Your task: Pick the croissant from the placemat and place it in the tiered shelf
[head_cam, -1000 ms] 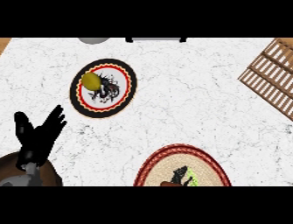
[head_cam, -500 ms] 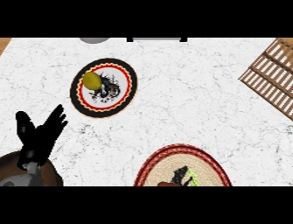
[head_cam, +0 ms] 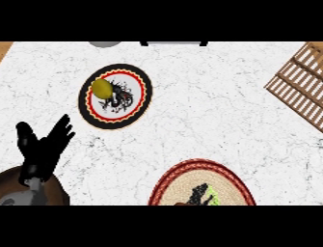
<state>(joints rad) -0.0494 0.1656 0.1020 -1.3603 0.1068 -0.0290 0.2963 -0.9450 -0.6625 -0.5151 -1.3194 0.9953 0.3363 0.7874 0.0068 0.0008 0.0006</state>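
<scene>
The left hand (head_cam: 44, 147) rests with straight, spread fingers on the marble tabletop (head_cam: 214, 111), near a black-rimmed placemat (head_cam: 115, 97) bearing a yellow fruit.

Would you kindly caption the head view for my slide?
Left hand rests open beside a black-rimmed placemat holding a yellow item; slatted shelf at right.

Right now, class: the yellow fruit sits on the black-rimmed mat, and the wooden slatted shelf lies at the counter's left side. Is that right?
Not quite. The yellow fruit does sit on the black-rimmed mat, but the head view shows the wooden slatted shelf at the counter's right side, not its left.
</scene>
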